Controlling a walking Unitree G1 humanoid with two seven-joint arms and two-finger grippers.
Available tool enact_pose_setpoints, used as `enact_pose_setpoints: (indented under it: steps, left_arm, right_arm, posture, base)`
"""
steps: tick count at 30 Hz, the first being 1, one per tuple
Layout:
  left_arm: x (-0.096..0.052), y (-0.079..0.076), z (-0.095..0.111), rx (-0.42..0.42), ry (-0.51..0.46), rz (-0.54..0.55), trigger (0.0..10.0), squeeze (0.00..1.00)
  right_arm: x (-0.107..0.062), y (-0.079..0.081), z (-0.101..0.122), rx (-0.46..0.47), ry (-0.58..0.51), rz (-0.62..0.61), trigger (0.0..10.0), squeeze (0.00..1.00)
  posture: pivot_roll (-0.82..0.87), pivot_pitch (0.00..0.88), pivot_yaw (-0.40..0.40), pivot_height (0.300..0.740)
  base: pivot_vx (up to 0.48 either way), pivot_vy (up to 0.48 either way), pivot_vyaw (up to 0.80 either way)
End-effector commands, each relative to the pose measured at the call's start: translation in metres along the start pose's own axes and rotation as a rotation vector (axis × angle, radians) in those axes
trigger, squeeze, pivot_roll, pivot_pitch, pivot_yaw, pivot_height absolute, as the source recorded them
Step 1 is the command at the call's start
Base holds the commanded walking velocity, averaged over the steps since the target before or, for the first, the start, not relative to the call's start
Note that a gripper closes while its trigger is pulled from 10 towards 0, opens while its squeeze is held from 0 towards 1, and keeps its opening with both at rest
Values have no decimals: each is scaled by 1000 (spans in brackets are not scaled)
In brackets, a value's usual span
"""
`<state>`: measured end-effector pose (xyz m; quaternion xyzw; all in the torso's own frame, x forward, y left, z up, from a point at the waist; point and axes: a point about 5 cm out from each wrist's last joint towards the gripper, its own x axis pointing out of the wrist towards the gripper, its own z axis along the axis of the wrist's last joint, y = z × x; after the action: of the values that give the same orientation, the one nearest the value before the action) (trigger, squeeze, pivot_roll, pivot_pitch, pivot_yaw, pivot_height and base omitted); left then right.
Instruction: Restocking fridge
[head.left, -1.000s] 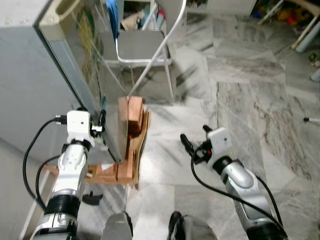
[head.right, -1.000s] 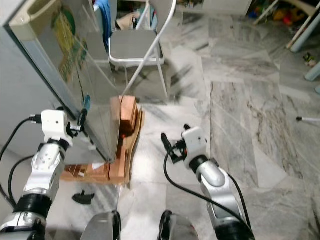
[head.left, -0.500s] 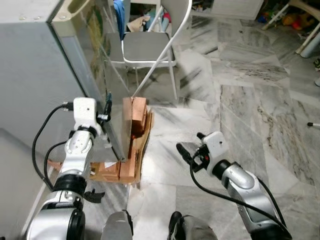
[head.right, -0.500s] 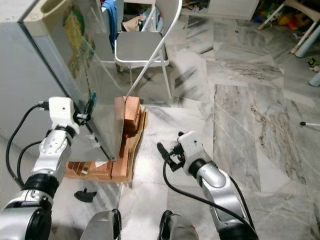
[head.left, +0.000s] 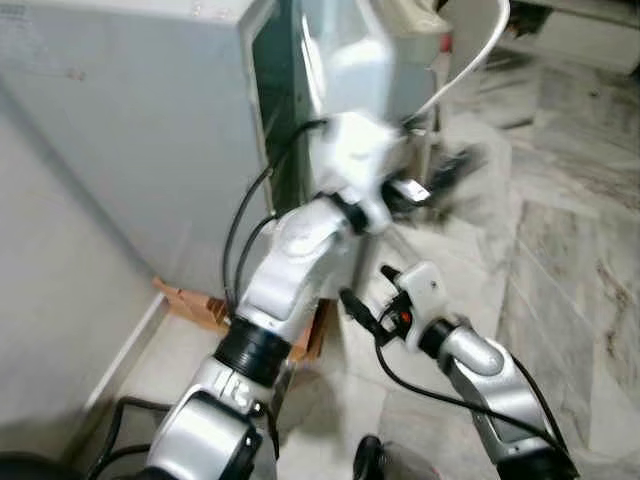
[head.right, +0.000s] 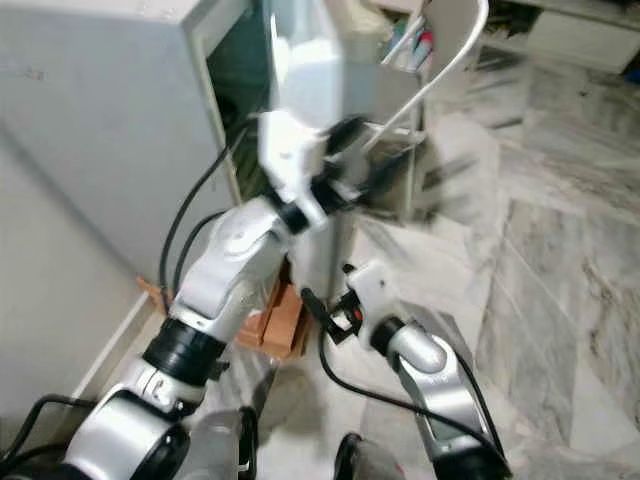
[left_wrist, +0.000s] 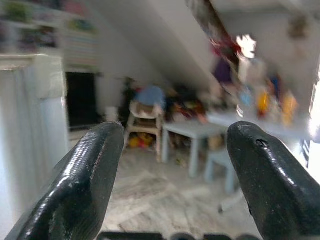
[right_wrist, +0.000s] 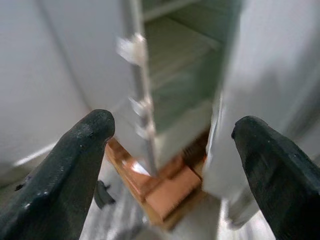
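Left eye view, centre: left pincer (head.left: 445, 172) spread, empty | right pincer (head.left: 365, 310) spread, empty | risk: fridge door (head.left: 345, 60) swinging shut unheld.

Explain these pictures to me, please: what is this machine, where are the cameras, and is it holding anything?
It is a walking humanoid robot with two silver arms, each ending in two black fingers. Two pictures come from cameras in its head, looking down; the other two come from its wrists, looking along the fingers. The left arm is raised by the fridge, whose door stands ajar; the picture is blurred there. The right gripper hangs lower, facing the fridge. Both wrist views show fingers spread apart with nothing between them. The fridge rests on wooden blocks on the floor.
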<state>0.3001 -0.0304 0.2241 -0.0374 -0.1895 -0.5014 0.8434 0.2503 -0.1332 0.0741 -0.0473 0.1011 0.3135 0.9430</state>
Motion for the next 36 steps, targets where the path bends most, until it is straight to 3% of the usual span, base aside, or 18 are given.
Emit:
enact_pose_setpoints:
  steps: [1, 4, 5, 7, 8, 10, 14, 17, 21, 23, 27, 28, 30, 33, 36]
  left_arm:
    - [-26, 30, -29, -11, 129, 152, 10000, 0]
    - [-58, 60, -38, 65, 207, 276, 10000, 0]
    - [-58, 60, -38, 65, 207, 276, 10000, 0]
    - [-101, 84, -41, 123, 286, 397, 10000, 0]
    - [-101, 84, -41, 123, 286, 397, 10000, 0]
    - [-123, 94, -46, 134, 331, 488, 10000, 0]
    - [-164, 95, -68, 118, 425, 603, 10000, 0]
    - [-188, 75, -85, 76, 476, 615, 10000, 0]
    - [-201, 67, -89, 77, 496, 644, 10000, 0]
    - [-209, 67, -84, 51, 471, 730, 10000, 0]
    - [-222, 64, -78, 76, 477, 765, 10000, 0]
    - [-229, 65, -76, 97, 487, 772, 10000, 0]
    - [-229, 65, -76, 97, 487, 772, 10000, 0]
    - [-249, 75, -66, 121, 496, 839, 10000, 0]
    - [-259, 77, -61, 146, 500, 869, 10000, 0]
  right_arm:
    - [-4, -2, -6, 20, 16, -34, 10000, 0]
    - [-4, -1, -6, 27, 9, -37, 10000, 0]
    - [-4, -1, -6, 27, 9, -37, 10000, 0]
    - [-4, -1, -8, 36, 6, -34, 10000, 0]
    - [-4, -1, -8, 36, 6, -34, 10000, 0]
    - [-4, -1, -7, 36, -8, -29, 10000, 0]
    - [-3, 0, -3, 27, -54, -7, 10000, 0]
    - [-2, -1, 9, -3, -118, -39, 10000, 0]
    - [-1, -2, 16, -19, -142, -75, 10000, 0]
    - [-1, -9, 22, -30, -170, -139, 10000, 0]
    - [1, -16, 26, -45, -194, -205, 10000, 0]
    - [2, -16, 28, -59, -205, -216, 10000, 0]
    - [2, -16, 28, -59, -205, -216, 10000, 0]
    - [4, -20, 37, -84, -242, -272, 10000, 0]
    - [5, -25, 41, -87, -258, -328, 10000, 0]
  posture:
    - [45, 127, -2, 740]
    - [50, 128, 2, 740]
    - [50, 128, 2, 740]
    - [54, 128, 2, 740]
    - [54, 128, 2, 740]
    - [60, 127, 0, 740]
    - [69, 126, -2, 740]
    - [72, 129, -3, 740]
    - [75, 130, 3, 740]
    - [82, 134, 13, 740]
    - [99, 144, 16, 740]
    - [94, 149, 16, 740]
    - [94, 149, 16, 740]
    - [84, 169, 13, 740]
    - [78, 179, 9, 740]
  base:
    - [0, 0, 0]
    - [0, 0, 0]
    - [0, 0, 0]
    - [0, 0, 0]
    - [0, 0, 0]
    - [0, 0, 0]
    - [0, -347, 0]
    - [0, -444, 0]
    - [0, -426, 0]
    - [0, -420, 0]
    - [189, -408, 0]
    - [311, -364, 0]
    - [311, -364, 0]
    - [354, -319, 0]
    - [416, -97, -533]
